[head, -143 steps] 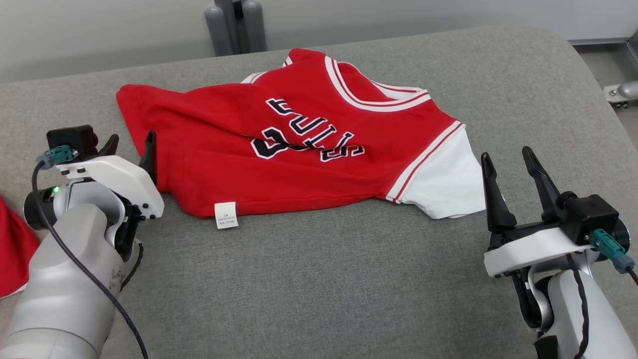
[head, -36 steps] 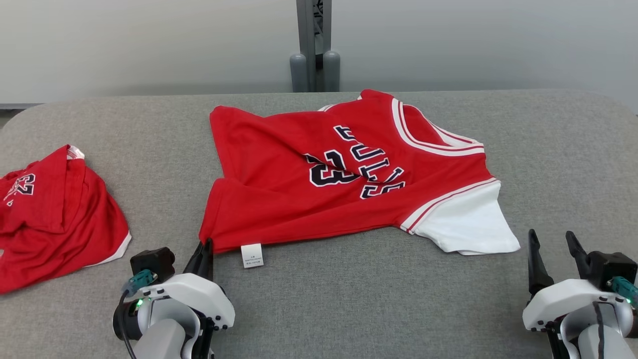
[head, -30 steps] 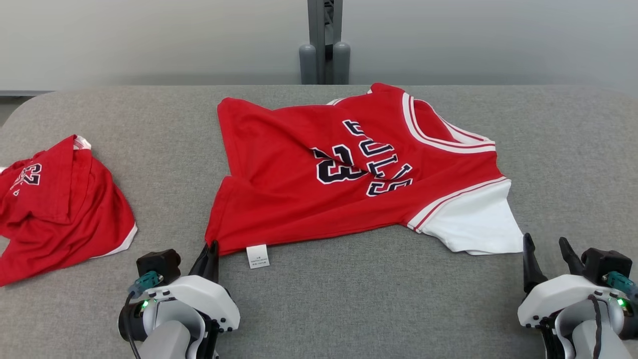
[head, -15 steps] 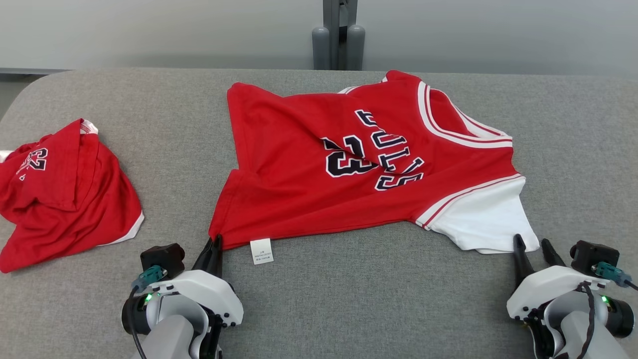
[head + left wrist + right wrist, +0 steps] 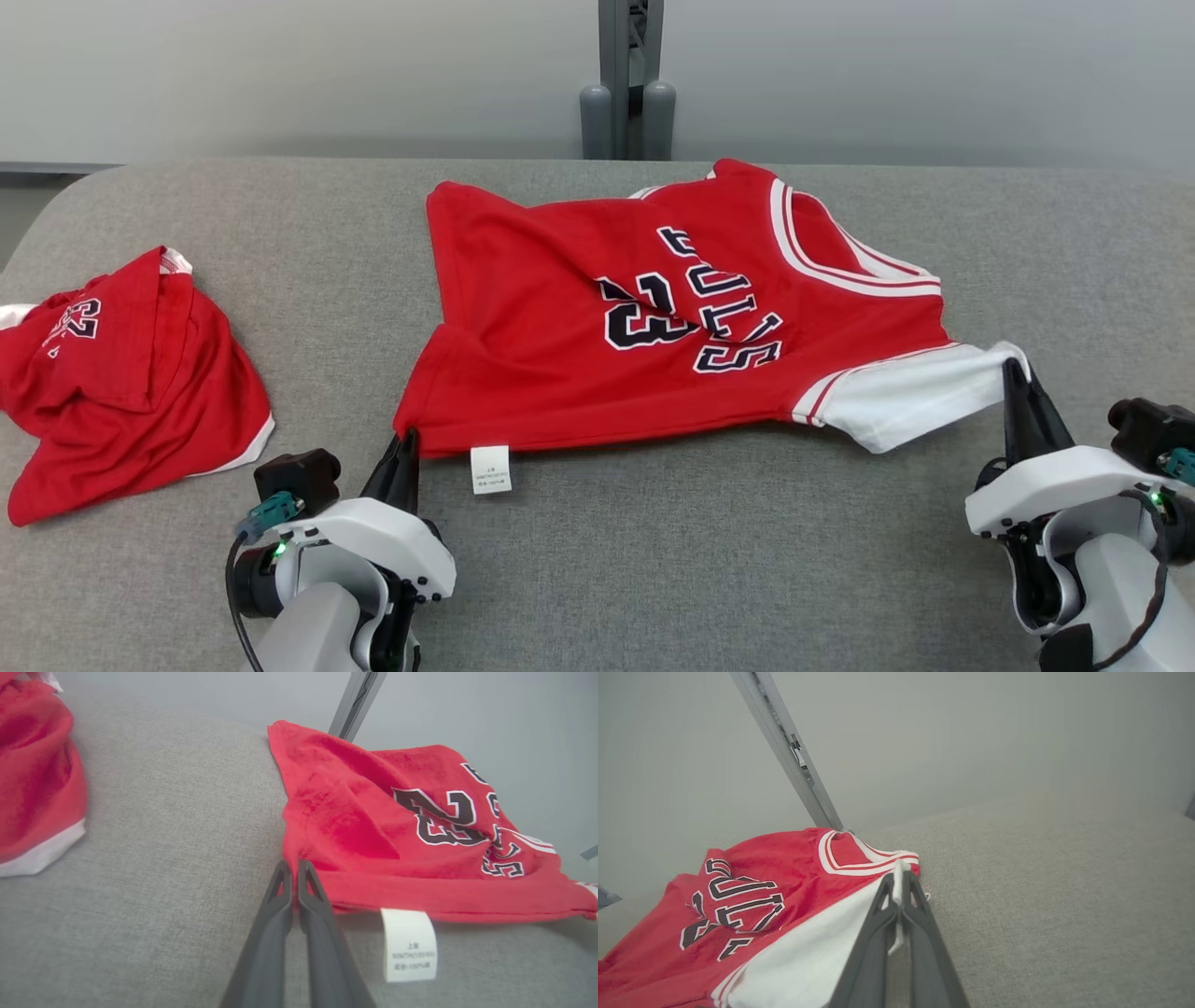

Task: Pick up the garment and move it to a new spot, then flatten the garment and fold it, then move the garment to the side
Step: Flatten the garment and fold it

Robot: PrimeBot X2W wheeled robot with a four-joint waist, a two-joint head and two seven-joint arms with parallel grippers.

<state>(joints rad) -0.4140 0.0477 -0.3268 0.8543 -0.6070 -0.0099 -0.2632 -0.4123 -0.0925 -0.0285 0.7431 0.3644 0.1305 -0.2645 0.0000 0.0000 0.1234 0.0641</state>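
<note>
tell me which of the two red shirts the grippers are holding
The spread-out jersey in the middle, not the crumpled shirt: left gripper pinches its red corner, right gripper its white sleeve.

One grey table (image 5: 700,560). Two red jerseys: spread jersey (image 5: 579,280), and crumpled jersey (image 5: 131,392) left of it. One care label (image 5: 490,469). Two grippers: left gripper (image 5: 408,439), right gripper (image 5: 1013,373).

Another red jersey (image 5: 131,383) lies crumpled at the left of the grey table (image 5: 653,560), a metal post (image 5: 627,56) behind it.
</note>
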